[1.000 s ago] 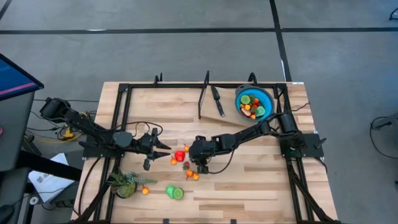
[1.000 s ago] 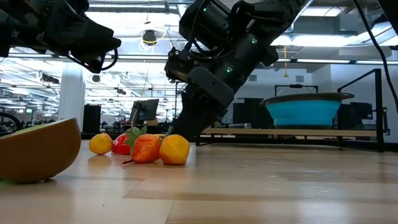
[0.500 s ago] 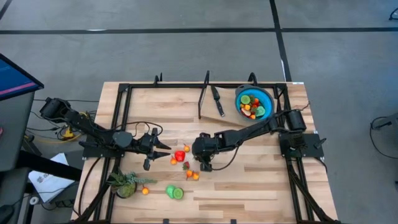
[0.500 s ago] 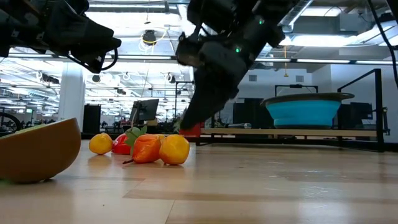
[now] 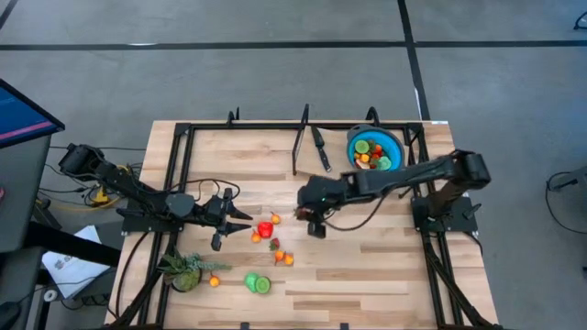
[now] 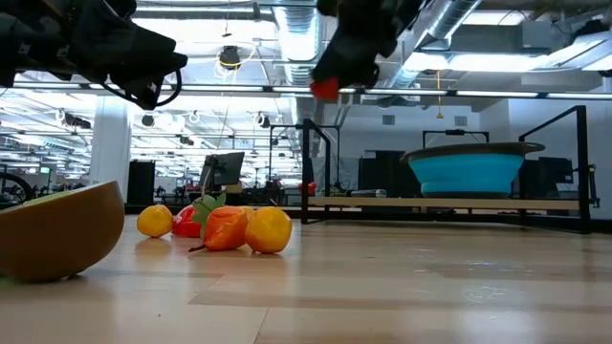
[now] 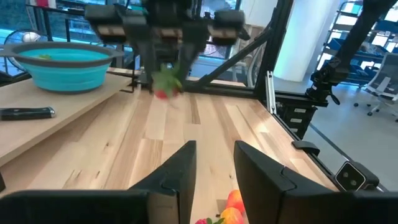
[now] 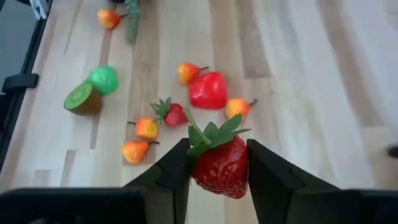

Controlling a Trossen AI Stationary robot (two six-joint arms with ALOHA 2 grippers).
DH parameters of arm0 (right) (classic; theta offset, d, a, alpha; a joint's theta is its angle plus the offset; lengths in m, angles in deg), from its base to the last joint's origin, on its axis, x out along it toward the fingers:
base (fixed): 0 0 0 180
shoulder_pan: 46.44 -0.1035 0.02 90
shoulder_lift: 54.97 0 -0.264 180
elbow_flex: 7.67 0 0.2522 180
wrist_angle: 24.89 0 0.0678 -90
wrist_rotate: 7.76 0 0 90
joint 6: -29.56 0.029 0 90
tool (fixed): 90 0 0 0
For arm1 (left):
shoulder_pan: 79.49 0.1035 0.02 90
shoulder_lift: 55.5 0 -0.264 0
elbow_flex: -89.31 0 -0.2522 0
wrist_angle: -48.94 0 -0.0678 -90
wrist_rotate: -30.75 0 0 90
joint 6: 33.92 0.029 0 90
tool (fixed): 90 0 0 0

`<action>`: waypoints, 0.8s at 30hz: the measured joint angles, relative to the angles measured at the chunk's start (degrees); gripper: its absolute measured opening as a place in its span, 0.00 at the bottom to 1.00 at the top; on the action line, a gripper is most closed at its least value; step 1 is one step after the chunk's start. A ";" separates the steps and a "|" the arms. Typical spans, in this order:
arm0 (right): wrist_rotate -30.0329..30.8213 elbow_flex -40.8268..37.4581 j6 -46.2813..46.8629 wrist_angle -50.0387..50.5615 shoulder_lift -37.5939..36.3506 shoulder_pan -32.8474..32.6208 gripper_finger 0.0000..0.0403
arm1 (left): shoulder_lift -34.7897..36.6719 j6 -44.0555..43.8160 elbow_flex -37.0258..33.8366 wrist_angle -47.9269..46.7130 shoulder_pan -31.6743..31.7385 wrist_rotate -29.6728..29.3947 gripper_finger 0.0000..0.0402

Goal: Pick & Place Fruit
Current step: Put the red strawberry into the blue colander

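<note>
Above the middle of the table (image 5: 367,266), the right gripper (image 8: 217,163) hangs in the air with its two dark fingers closed on a red strawberry (image 8: 219,164), green leaves on top; the low view shows the berry well clear of the wood. Below it, toward the front-left part of the table, loose fruit lies scattered: a large red piece (image 8: 208,91), a smaller strawberry (image 8: 172,113), several small orange pear-shaped fruits (image 8: 147,128), a bright green ball (image 8: 102,79) and a halved kiwi (image 8: 81,99) just beside it. Close to the front-left corner sits a spiky green plant (image 5: 183,269) with one orange fruit (image 5: 215,281) just beside it. At the far right corner stands the blue bowl (image 5: 394,139), already holding red, green and orange pieces. A black-handled knife (image 5: 320,148) lies near the far edge, left of the bowl. The left gripper (image 5: 240,217) waits by the left side of the table, pointed at the scattered fruit, its fingers parted with nothing between them.
</note>
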 joint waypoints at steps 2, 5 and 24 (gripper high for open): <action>0.29 0.00 0.42 2.07 -2.02 0.69 0.29 | 0.00 0.00 0.00 0.21 0.00 0.00 0.26; 1.55 0.00 0.92 5.47 -4.46 1.70 0.29 | 0.00 0.02 0.00 0.37 0.00 0.00 0.26; 3.25 0.00 0.18 22.86 -6.59 13.71 0.29 | 0.02 1.84 0.00 0.79 0.04 -0.35 0.26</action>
